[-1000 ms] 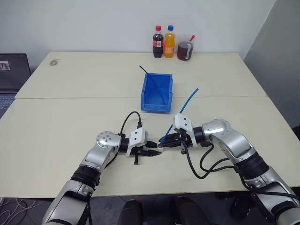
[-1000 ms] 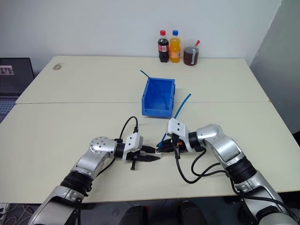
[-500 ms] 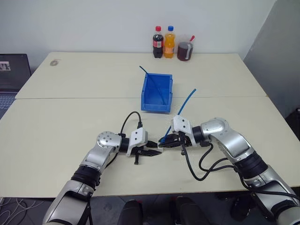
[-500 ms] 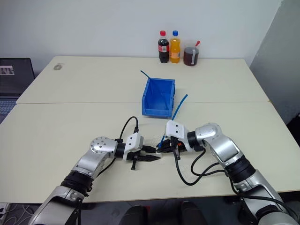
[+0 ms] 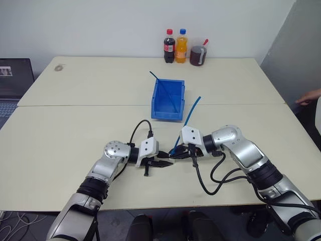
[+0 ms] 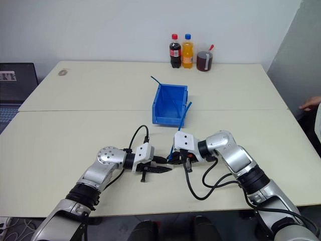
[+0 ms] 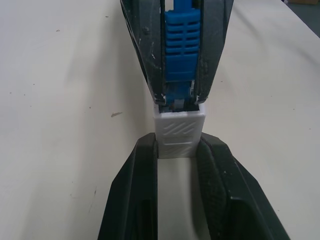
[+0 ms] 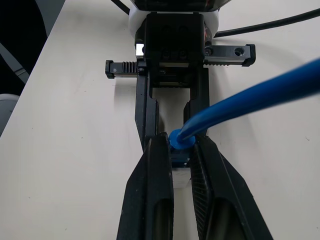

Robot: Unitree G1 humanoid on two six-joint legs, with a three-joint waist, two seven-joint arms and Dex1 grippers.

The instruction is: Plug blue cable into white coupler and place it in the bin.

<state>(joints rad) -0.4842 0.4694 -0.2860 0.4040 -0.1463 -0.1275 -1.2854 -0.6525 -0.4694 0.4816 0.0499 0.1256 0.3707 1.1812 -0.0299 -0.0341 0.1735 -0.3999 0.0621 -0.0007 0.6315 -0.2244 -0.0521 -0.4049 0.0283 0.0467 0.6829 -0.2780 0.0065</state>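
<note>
Low over the near table, my left gripper (image 7: 177, 142) is shut on the small white coupler (image 7: 179, 132). Facing it, my right gripper (image 7: 180, 102) is shut on the ribbed plug of the blue cable (image 8: 250, 97). The plug's tip meets the coupler's socket opening, and how deep it sits is hidden. In the head views the grippers (image 5: 163, 163) (image 5: 175, 154) meet tip to tip. The blue cable (image 5: 190, 113) rises from the right gripper toward the bin (image 5: 168, 99), which stands open-topped just beyond them.
A second, darker blue cable (image 5: 163, 88) leans out of the bin. Two bottles (image 5: 169, 46) (image 5: 181, 46) and a dark jar (image 5: 197, 54) stand at the table's far edge. A laptop (image 5: 12, 80) is at far left, and a person's hand (image 5: 310, 95) at the right edge.
My right gripper has rolled and edged left, swinging the cable's free end left toward the bin. A person's hand has appeared at the right edge. The left gripper stayed put.
</note>
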